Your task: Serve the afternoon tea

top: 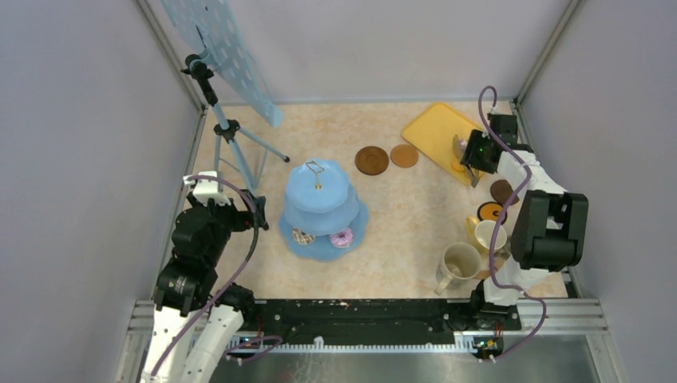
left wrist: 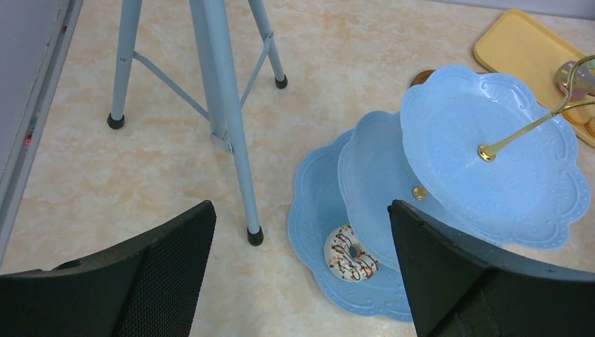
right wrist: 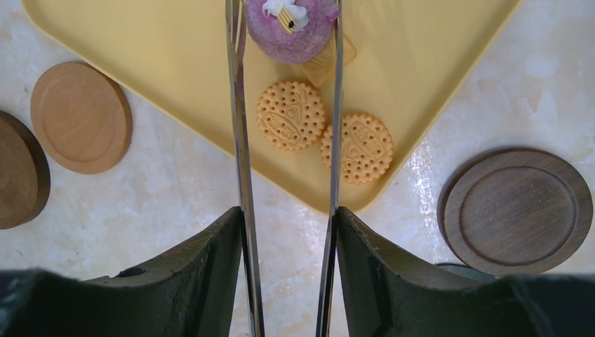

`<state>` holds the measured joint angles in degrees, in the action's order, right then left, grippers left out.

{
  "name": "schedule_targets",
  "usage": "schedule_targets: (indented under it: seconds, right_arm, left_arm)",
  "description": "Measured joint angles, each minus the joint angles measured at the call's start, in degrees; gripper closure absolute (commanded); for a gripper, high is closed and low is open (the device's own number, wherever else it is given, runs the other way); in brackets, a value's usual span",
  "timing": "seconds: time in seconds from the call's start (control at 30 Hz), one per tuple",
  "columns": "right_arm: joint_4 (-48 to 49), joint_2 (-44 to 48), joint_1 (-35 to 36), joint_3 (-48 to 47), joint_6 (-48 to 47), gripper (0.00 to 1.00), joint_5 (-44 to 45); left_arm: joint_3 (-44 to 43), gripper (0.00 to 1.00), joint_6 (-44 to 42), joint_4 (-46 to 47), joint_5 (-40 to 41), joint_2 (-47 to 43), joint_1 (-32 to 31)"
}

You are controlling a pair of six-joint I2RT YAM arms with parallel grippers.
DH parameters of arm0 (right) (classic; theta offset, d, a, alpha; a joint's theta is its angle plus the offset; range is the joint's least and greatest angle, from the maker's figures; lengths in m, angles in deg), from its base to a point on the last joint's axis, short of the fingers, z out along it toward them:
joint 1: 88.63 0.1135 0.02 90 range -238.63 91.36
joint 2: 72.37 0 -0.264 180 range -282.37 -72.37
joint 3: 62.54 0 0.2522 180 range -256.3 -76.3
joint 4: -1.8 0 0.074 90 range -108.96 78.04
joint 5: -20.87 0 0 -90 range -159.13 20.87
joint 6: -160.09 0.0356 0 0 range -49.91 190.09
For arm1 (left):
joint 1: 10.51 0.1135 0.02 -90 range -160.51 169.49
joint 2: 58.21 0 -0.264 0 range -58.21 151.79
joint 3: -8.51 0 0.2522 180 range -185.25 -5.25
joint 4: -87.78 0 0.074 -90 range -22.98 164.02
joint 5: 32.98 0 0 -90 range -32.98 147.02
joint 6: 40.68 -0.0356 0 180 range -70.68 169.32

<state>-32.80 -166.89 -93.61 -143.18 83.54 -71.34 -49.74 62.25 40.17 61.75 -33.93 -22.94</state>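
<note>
My right gripper (right wrist: 288,217) is shut on the metal tongs (right wrist: 241,140). The two tong arms reach over the yellow tray (right wrist: 161,42) and flank a purple cupcake (right wrist: 291,24), seemingly touching its sides. Two orange biscuits (right wrist: 290,116) (right wrist: 356,146) lie on the tray just below it. My left gripper (left wrist: 302,217) is open and empty, near the blue tiered stand (left wrist: 491,189). A white sprinkled donut (left wrist: 353,254) lies on its bottom tier. The top view shows that donut (top: 302,236) and a pink one (top: 342,237). The big beige mug (top: 461,262) and yellow mug (top: 487,235) stand by my right arm's base.
Brown coasters lie left of the tray (top: 371,159) (top: 404,155) and to its right (right wrist: 519,210). A flat orange coaster with a black rim lies behind the yellow mug. A light blue tripod (top: 231,136) holding a blue board stands at the back left, its legs close to my left gripper.
</note>
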Motion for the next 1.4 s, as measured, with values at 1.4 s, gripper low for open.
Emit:
schedule_targets:
  seconds: [1.4]
  right_arm:
    - [-28.0, 48.1, 45.7, 13.9, 6.6, 0.72, -9.5]
  left_arm:
    - [-0.3, 0.01, 0.5, -1.1, 0.1, 3.8, 6.2]
